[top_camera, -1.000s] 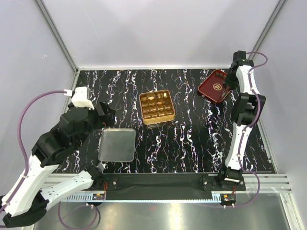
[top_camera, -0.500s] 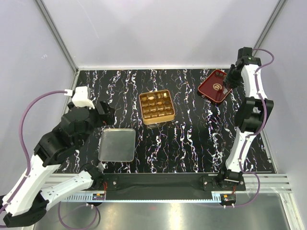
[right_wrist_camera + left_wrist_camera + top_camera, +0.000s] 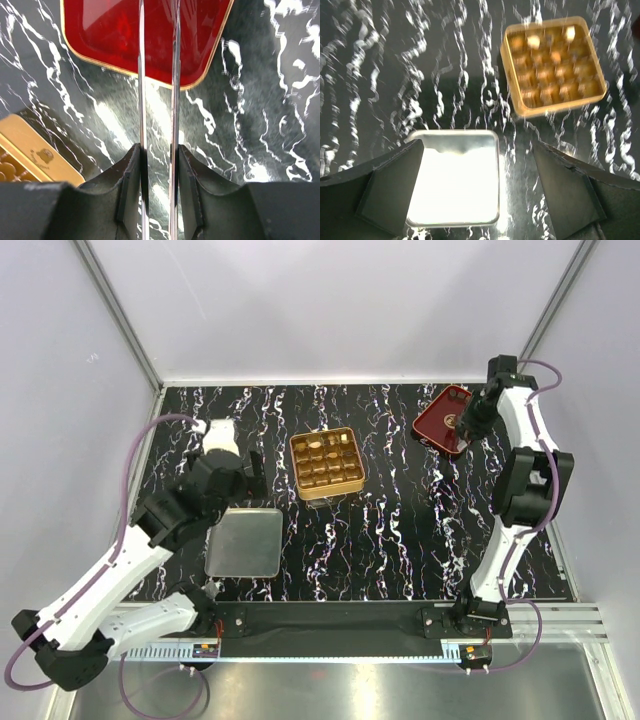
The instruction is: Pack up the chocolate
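The chocolate (image 3: 318, 448) is small tan and brown pieces sitting in cells of the gold grid tin (image 3: 346, 486) at mid table. The pieces also show, blurred, in the left wrist view (image 3: 535, 41). My left gripper (image 3: 246, 476) hangs open and empty left of the tin, above the far edge of a silver tray (image 3: 243, 542). In its wrist view the open gripper (image 3: 477, 146) frames that tray (image 3: 455, 185). My right gripper (image 3: 466, 427) is over the near edge of the dark red tray (image 3: 440, 416). It (image 3: 159, 150) is shut on thin metal tweezers (image 3: 141, 75), whose tips reach over the red tray (image 3: 100, 30).
The tabletop is black marble pattern (image 3: 400, 530) with a metal rail along the near edge (image 3: 330, 620). White walls close in at the back and sides. A gold tin corner (image 3: 30, 150) shows at the left in the right wrist view.
My left arm has swung right and forward, bringing its gripper closer to the gold tin. My right gripper has shifted slightly at the red tray's edge with the tweezers.
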